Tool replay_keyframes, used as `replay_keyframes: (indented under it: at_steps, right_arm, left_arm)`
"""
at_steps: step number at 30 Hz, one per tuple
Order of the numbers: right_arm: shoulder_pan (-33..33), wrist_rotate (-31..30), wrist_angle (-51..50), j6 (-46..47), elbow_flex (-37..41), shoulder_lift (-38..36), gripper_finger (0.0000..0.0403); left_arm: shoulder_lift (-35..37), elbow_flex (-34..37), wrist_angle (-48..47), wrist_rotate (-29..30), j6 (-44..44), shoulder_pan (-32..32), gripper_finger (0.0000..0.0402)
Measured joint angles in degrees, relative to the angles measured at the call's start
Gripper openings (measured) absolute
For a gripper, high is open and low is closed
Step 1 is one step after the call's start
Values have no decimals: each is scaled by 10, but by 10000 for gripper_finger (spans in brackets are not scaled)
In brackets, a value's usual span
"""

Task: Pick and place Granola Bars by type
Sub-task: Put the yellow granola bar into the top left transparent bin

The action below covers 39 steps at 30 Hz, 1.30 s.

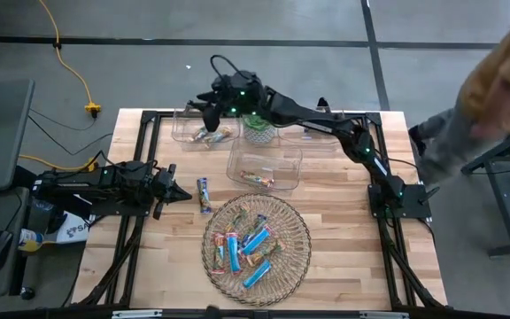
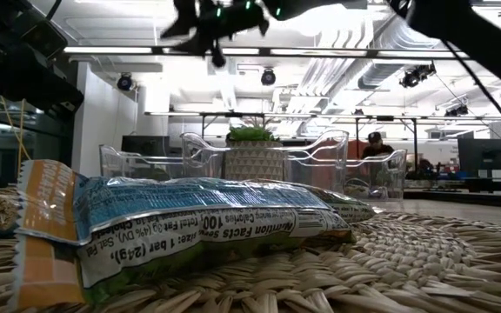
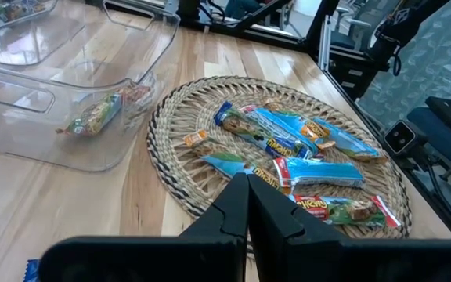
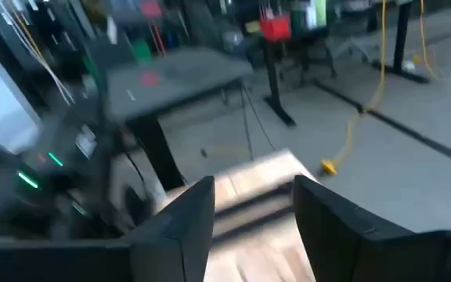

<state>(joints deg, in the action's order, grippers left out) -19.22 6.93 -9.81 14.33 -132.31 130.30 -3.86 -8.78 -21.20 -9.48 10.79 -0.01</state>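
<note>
Several granola bars [image 1: 253, 248] in blue and orange-red wrappers lie on the round wicker tray [image 1: 301, 232]; they also show in the left wrist view [image 3: 288, 145]. One bar [image 1: 204, 193] lies flat on the table beside my left gripper [image 1: 187, 197], which is shut and holds nothing. Bars lie in the far-left clear bin [image 1: 184, 124], and one [image 1: 257, 180] in the middle bin [image 1: 286, 155]. My right gripper [image 1: 200, 111] hovers high over the far-left bin, open and holding nothing [image 4: 253, 211].
A third clear bin [image 1: 317, 137] and a small potted plant [image 1: 258, 127] stand at the far edge. A person [image 1: 494, 89] stands beyond the table's far right corner. Bare wood lies to the right of the tray.
</note>
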Motion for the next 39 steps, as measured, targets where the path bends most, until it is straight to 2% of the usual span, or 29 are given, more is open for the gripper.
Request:
replay_keyframes:
  at_steps: [7, 14, 19, 22, 34, 39]
  right_arm:
    - [52, 5, -31, 114, 0, -55, 156]
    - [124, 79, -109, 239, 0, -76, 154]
    - [190, 73, -176, 305, 0, -77, 150]
    - [233, 38, -220, 339, 1, -77, 149]
    - [396, -200, -289, 501, 1, -76, 149]
    - [452, -306, -295, 523, 1, -76, 149]
  left_arm:
    - [0, 0, 0, 1, 0, 0, 1]
    - [0, 0, 0, 1, 0, 0, 1]
    - [0, 0, 0, 1, 0, 0, 1]
    - [0, 0, 0, 1, 0, 0, 1]
    - [0, 0, 0, 1, 0, 0, 1]
    - [0, 0, 0, 1, 0, 0, 1]
